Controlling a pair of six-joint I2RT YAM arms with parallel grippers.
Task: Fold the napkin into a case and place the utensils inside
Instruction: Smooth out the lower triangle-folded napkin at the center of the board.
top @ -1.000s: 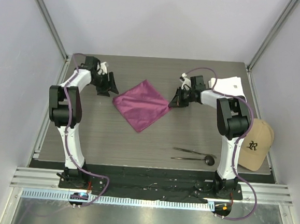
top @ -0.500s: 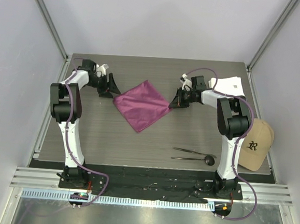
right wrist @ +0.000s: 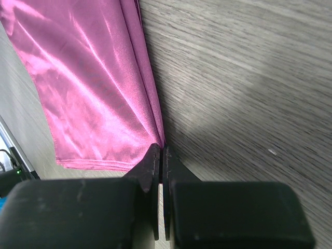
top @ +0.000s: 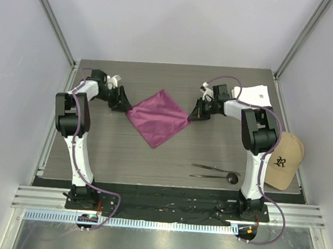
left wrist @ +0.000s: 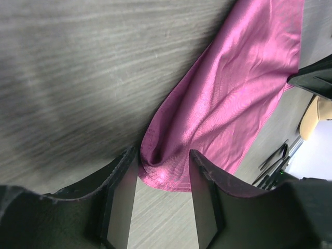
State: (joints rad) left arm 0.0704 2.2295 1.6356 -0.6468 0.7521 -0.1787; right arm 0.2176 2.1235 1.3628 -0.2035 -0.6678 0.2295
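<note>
Napkin (top: 157, 117) corner now lies inside the left end effector (left wrist: 163, 161), spread but narrowing; right end effector (right wrist: 162, 155) pinches the opposite corner, so folding likely follows.

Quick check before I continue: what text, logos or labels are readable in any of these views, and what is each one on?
"R": dark stitched monogram on the front of the tan cap; the curled mark just before the letter is too small to read.
Small tag on the white cloth: too small to read.
Napkin: plain, no text in any view.
</note>
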